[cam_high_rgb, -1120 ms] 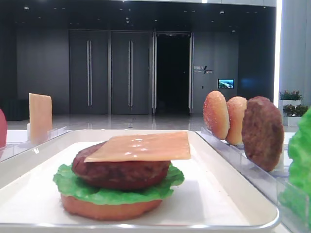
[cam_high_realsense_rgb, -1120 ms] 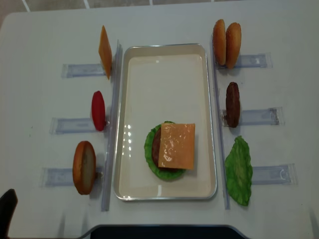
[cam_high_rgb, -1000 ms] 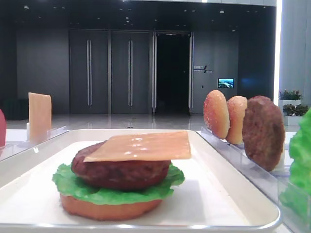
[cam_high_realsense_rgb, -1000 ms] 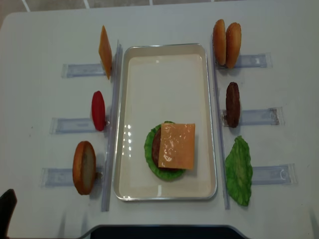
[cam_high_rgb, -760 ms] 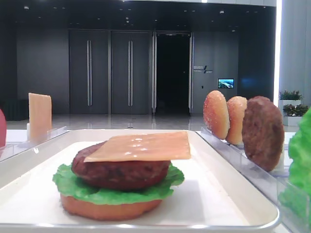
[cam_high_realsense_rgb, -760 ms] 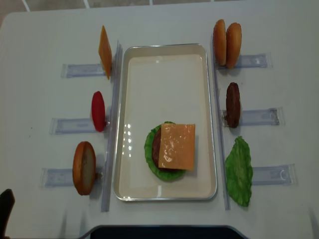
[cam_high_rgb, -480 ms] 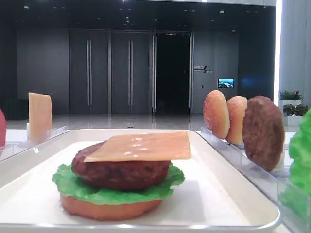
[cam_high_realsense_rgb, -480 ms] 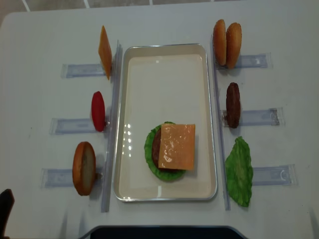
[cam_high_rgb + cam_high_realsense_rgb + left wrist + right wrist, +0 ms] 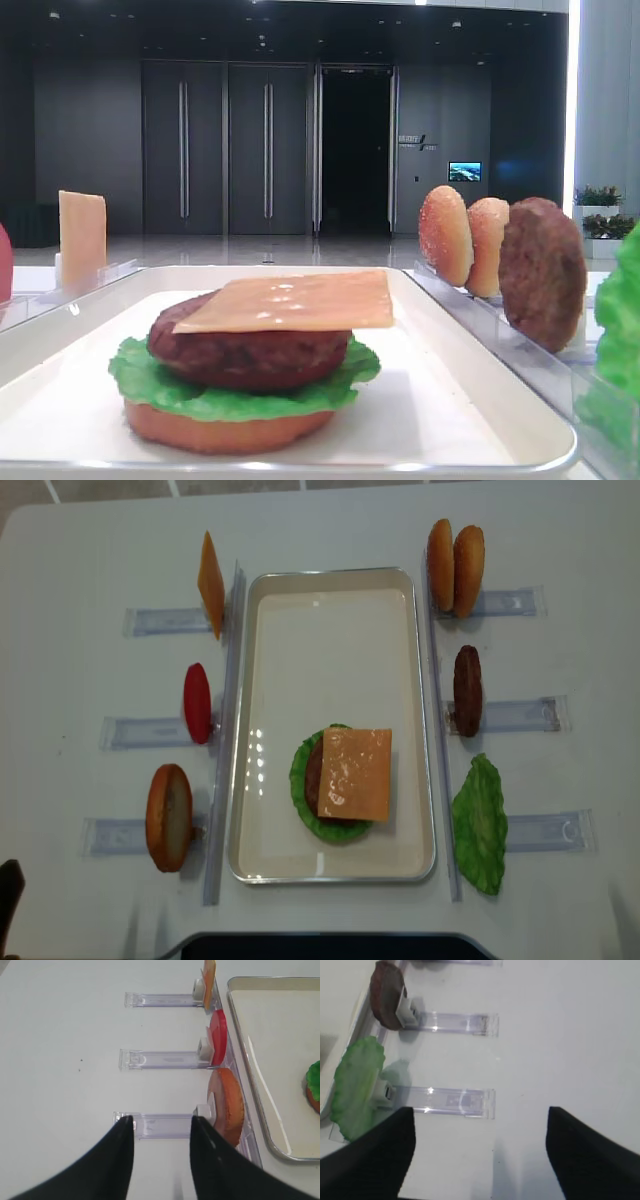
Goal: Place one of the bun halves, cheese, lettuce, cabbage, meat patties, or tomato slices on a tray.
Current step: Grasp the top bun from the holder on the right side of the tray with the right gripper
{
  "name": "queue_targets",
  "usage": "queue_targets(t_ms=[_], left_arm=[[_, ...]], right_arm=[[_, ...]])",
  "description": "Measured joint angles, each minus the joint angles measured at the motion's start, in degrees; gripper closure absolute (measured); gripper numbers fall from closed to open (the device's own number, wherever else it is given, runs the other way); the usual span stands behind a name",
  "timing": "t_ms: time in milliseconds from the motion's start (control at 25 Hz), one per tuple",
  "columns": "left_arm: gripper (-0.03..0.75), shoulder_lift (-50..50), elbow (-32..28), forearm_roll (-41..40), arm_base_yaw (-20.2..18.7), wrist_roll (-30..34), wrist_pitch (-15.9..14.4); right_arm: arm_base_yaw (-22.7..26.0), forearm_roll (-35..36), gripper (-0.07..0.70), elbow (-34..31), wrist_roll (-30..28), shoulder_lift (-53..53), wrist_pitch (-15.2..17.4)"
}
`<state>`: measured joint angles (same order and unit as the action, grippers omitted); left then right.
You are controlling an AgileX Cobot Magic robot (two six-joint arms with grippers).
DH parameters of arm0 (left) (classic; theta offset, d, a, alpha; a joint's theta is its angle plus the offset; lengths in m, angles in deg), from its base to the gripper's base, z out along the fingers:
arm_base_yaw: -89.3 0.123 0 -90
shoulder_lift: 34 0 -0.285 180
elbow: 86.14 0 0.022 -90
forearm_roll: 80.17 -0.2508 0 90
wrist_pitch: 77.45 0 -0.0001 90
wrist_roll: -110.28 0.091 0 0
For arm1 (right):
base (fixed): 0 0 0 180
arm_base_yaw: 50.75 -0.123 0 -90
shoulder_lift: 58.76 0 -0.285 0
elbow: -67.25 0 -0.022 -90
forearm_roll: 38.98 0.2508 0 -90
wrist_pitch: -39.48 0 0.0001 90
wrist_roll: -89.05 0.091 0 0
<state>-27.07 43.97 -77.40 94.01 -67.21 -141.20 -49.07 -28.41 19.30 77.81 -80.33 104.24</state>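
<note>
Both pincers stand spread — the left gripper [image 9: 162,1132], its gap narrower than before, has stayed near the corner, the bun half [image 9: 227,1105] just right of it; right gripper [image 9: 480,1125] unchanged.

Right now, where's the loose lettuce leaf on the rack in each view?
Exterior high: lettuce leaf at the right edge, cropped, beside the tray.
Exterior high (realsense): lower right, just right of the tray.
Right wrist: left side, on its clear rack, below the patty.
Left wrist: not in it.
Shared landmark: the standing patty next to it.
</note>
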Motion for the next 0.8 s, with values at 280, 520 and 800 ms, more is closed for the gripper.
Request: queue_targets(t_ms=[280, 520, 800], left_arm=[[0.495, 0.00, 0.00, 0.00, 0.00, 0.00, 0.00], [0.533, 0.00, 0.00, 0.00, 0.00, 0.00, 0.00], [0.578, 0.00, 0.00, 0.00, 0.00, 0.00, 0.00]], right_arm=[[0.00, 2.81, 0.090, 6.95, 0.00, -18.58, 0.34], [0.00, 3.06, 0.090, 16.22, 0.00, -36.44, 2.11], [0.00, 3.13, 0.090, 28.91, 0.00, -52.01, 2.47]])
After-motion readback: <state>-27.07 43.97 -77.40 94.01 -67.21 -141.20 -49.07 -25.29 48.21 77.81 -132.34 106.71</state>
